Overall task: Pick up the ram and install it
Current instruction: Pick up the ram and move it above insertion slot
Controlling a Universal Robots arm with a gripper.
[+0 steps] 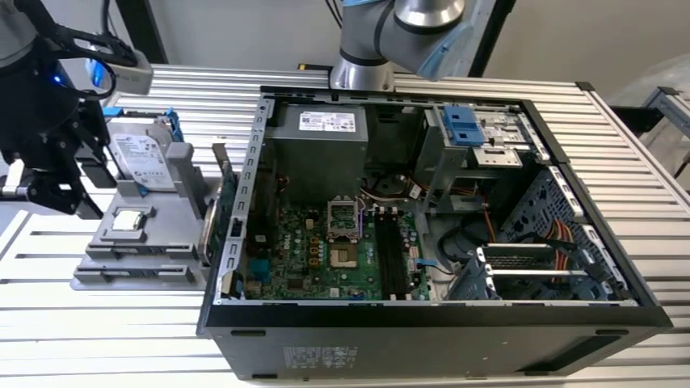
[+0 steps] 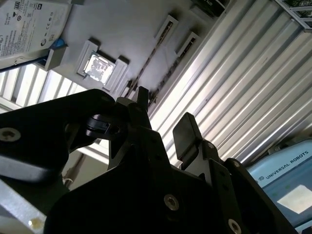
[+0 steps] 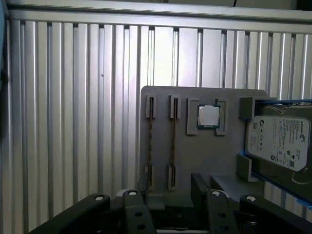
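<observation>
Nearest, I am holding my claw (image 3: 170, 195) spread and empty, poised above the near edge of the grey holder (image 3: 204, 156). In the second wrist view the claw (image 2: 163, 112) is showing a clear gap between its two fingers, with nothing pinched.

Just beyond it, the ram (image 3: 172, 141) is standing on its thin edge in slotted posts near the holder's edge farthest from the hard drive (image 3: 278, 144). Its long axis is running straight away from me, parallel to that edge and to the ribs of the tabletop (image 3: 73, 122). As I judge it, the stick is lining up with the gap of my claw, a finger falling to either flat face. A second stick (image 3: 149, 141) is standing just beside it, parallel and closer to the holder's edge.

Farther along the holder, the processor (image 3: 208, 116) is lying flat between the sticks and the hard drive.

Farthest, in the exterior view, my claw (image 1: 60, 194) is hanging over the holder (image 1: 140, 279), while the open computer case (image 1: 431, 323) is lying beside it with long black slots (image 1: 390, 259) waiting on the motherboard (image 1: 302, 259).
</observation>
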